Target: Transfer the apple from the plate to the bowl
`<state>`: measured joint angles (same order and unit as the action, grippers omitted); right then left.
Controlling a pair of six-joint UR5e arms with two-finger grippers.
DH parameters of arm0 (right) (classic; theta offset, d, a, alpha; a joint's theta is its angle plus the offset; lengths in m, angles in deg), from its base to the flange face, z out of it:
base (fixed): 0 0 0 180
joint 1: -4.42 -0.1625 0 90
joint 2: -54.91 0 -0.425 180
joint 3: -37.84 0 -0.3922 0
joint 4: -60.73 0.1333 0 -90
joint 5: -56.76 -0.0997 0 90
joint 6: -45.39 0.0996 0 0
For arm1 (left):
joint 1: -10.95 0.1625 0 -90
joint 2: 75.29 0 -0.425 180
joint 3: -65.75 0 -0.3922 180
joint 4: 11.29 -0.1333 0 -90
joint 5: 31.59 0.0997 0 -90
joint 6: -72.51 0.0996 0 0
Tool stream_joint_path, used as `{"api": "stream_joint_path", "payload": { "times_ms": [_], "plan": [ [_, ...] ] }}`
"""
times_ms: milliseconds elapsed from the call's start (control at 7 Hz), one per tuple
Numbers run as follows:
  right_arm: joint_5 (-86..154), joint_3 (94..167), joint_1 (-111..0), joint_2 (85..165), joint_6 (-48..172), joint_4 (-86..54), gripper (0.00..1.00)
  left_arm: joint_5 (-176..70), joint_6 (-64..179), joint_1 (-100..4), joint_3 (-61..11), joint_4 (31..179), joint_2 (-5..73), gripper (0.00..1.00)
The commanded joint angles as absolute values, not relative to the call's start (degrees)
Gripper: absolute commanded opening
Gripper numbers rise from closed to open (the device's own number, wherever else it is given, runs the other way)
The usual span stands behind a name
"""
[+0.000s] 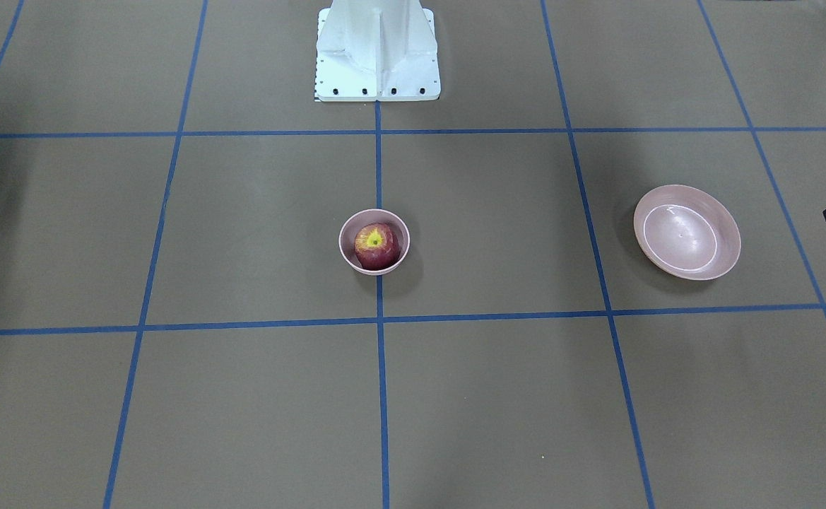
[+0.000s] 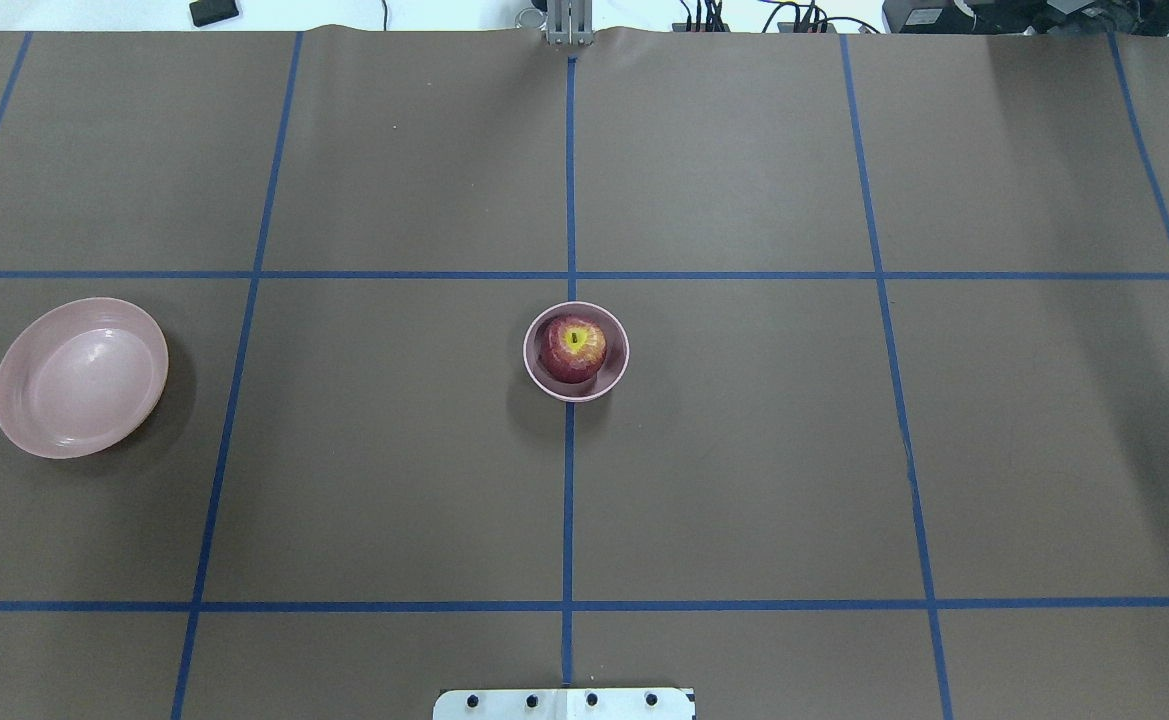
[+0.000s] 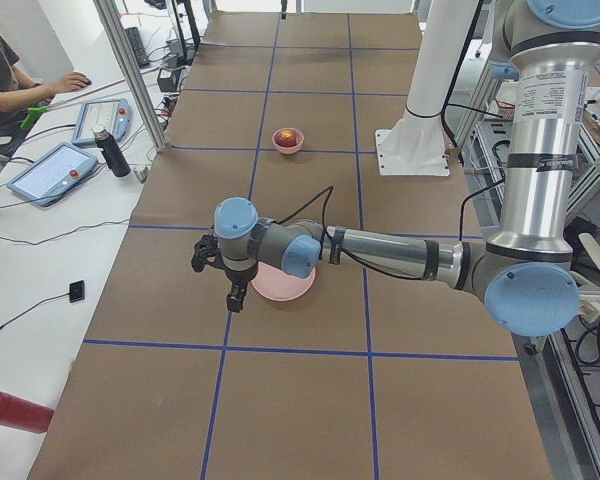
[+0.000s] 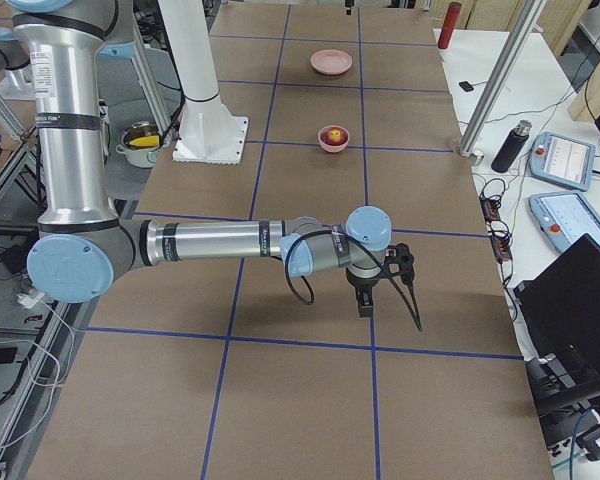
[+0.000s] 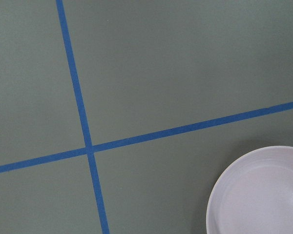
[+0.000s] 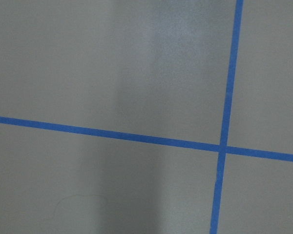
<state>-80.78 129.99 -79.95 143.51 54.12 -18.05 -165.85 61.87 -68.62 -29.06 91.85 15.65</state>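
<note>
At the middle of the desk, on the centre tape line, the apple sits inside the small deep bowl, yellow stem dimple turned up. The wide plate lies bare, well apart on the robot's left. By that layout the transfer looks finished, and the step in hand is judged to be nothing more than standing clear.

The left tool hangs pointing down just beside the plate, on its outer side; its wrist camera catches only an arc of the plate's rim at the lower right. The right tool hangs over bare desk far out on the other side, and its wrist camera sees only crossing tape. Whether either tool is released or clenched cannot be told from these side views; neither appears to carry anything.

To do this well, any remaining motion should lift first and then travel away from the plate. No path should cross the bowl, since a brush on its rim could tip it or roll the apple out.
</note>
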Motion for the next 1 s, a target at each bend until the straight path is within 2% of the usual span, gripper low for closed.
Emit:
{"api": "stream_joint_path", "payload": {
  "times_ms": [0,286,571,857],
  "plan": [
    [-79.3,131.0,-80.6,145.3,54.4,-18.1,1.0,-165.5,61.6,-68.7,-32.4,93.8,11.4,0.98],
    [-77.6,131.4,-80.6,145.4,54.7,-18.1,1.0,-165.4,61.3,-68.7,-32.4,98.0,9.0,0.98],
    [-77.5,131.4,-80.6,145.4,54.4,-18.2,1.0,-165.6,61.2,-68.5,-32.2,97.2,10.0,0.98],
    [-77.5,131.3,-80.5,145.6,54.3,-18.4,1.0,-165.5,62.0,-68.7,-36.7,82.0,13.5,0.98]
  ]
}}
